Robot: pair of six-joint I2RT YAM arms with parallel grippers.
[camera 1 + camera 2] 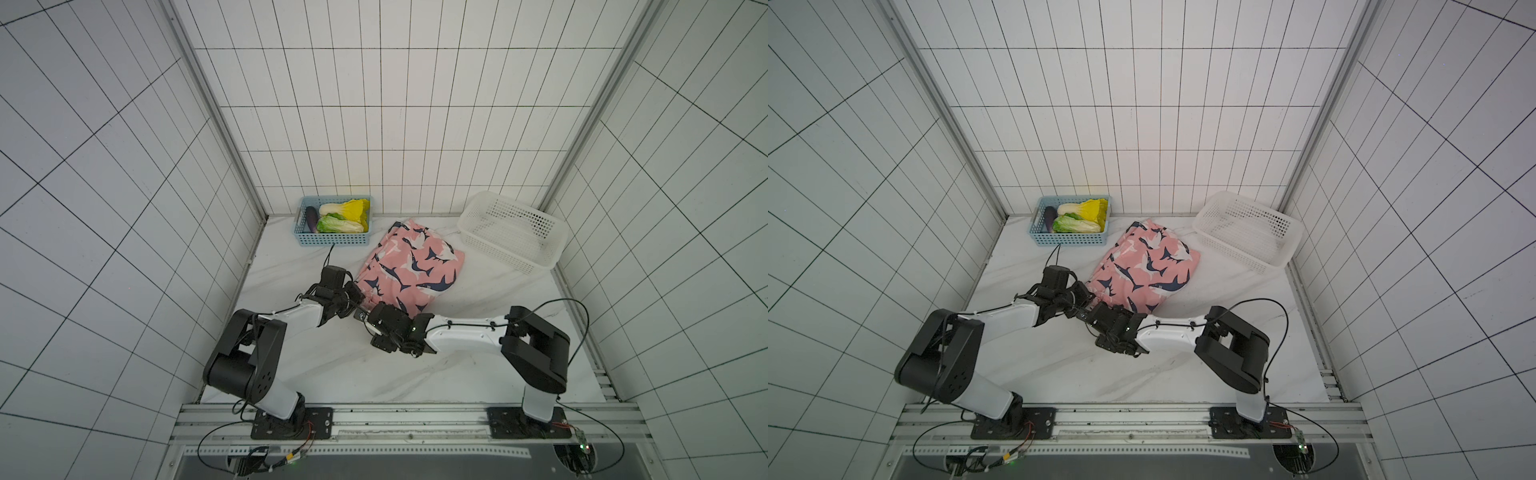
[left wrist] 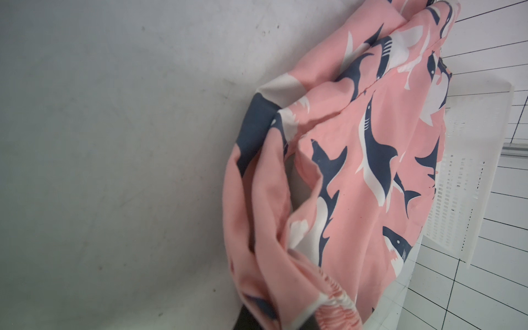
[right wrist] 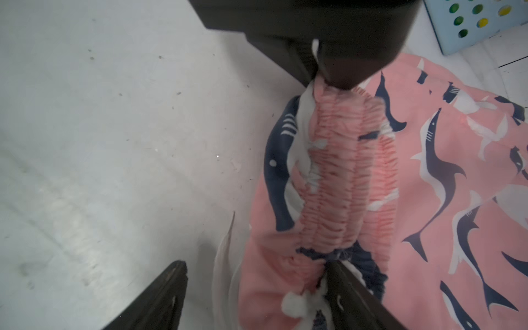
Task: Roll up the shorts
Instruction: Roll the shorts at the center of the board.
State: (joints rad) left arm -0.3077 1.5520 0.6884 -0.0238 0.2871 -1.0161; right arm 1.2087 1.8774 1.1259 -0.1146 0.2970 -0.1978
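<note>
Closest to the lens, my right pincer (image 3: 255, 267) stands released, black fingers (image 3: 160, 297) wide apart, one touching the gathered waistband (image 3: 343, 177). From the left: my left pincer (image 1: 358, 296) is clenched on that waistband's other end. The soft pink shark-printed shorts (image 1: 415, 262) lie folded on the white marbled desk (image 1: 498, 324), between a blue plastic basket (image 1: 332, 240) of vegetables (image 1: 345, 216) and a white perforated basket (image 1: 511, 249). I judge the roll is only beginning. Next, I should close my right pincer on the waistband, then turn both ends over together, evenly, toward the hems.
</note>
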